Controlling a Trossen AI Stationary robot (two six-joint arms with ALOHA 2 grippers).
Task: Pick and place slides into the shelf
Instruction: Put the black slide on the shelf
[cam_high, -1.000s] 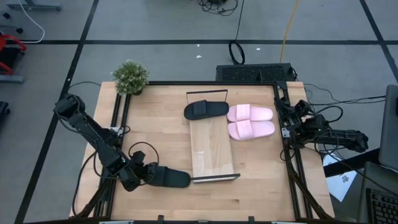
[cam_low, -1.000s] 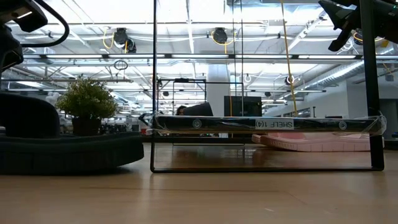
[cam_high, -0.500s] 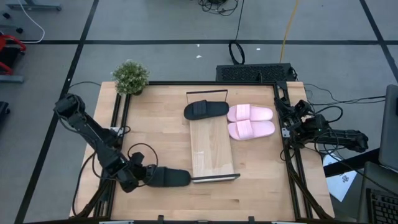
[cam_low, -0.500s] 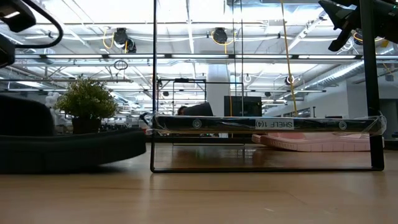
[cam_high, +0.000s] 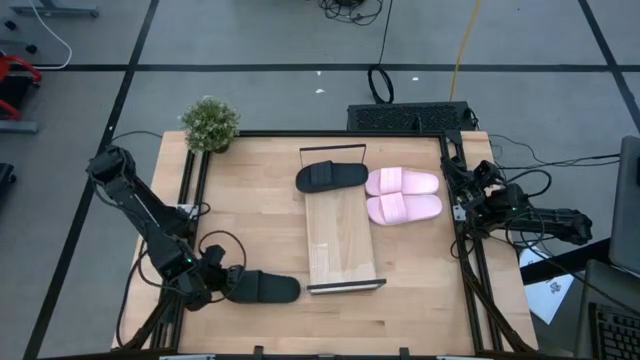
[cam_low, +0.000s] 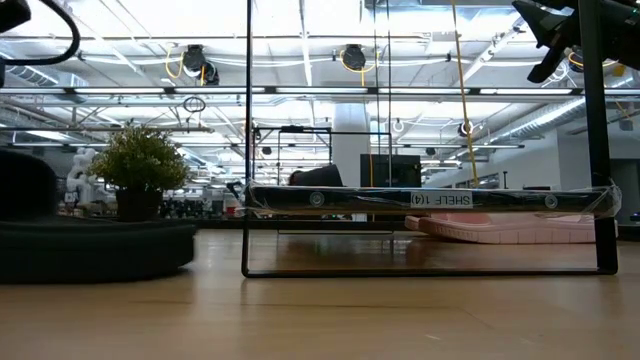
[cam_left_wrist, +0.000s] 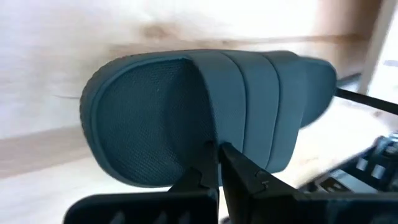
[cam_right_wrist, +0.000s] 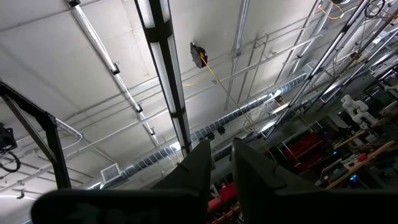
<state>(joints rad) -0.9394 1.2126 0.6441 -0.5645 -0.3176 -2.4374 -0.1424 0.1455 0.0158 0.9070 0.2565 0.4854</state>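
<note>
One black slide (cam_high: 268, 289) lies near the table's front left, heel toward the shelf (cam_high: 343, 240). My left gripper (cam_left_wrist: 217, 149) is shut on its strap; in the high view the gripper (cam_high: 224, 286) covers the slide's left end. In the low view this slide (cam_low: 100, 250) rests sole down on the tabletop. A second black slide (cam_high: 332, 176) lies across the shelf's far end. Two pink slides (cam_high: 403, 195) lie side by side on the table, right of the shelf. My right gripper (cam_high: 472, 186) waits at the right edge, pointing up, with nothing in it. My left gripper pinches the strap's heel-side edge (cam_left_wrist: 210, 134) between its two fingers, low on one side of the strap. The fingers slant down from the table's far left and lie across the slide. The slide stays sole down on the table.
A potted plant (cam_high: 210, 123) stands at the far left corner. Dark frame rails (cam_high: 190, 215) run along the table's left and right edges. Bare wood lies between the held slide and the shelf's near end frame (cam_high: 346, 287).
My left gripper has drawn back toward the table's left edge. The black slide has slid along the table with it, away from the shelf's near end, staying sole down.
</note>
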